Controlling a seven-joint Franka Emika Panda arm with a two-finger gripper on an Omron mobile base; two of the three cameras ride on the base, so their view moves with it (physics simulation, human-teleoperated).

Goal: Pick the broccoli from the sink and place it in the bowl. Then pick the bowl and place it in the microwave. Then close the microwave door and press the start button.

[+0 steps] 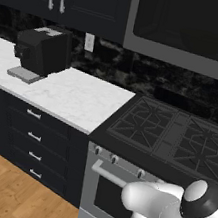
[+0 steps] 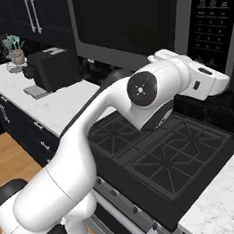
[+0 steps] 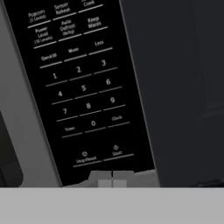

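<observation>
The glossy white arm (image 2: 91,141), with dark round joint caps, reaches up over the black cast-iron stove grates (image 2: 162,150) toward the microwave (image 2: 131,22). Its gripper (image 3: 112,178) shows two pale fingertips (image 3: 104,180) pressed together with nothing between them, just below the flat black button panel (image 3: 83,87) with small white printed numerals and the Start label (image 3: 117,153). The microwave door (image 1: 196,30), a grey frame around smooth black glass, lies shut against the front; a boxy matte black coffee machine (image 1: 42,51) sits on the veined white marble counter (image 1: 77,98).
</observation>
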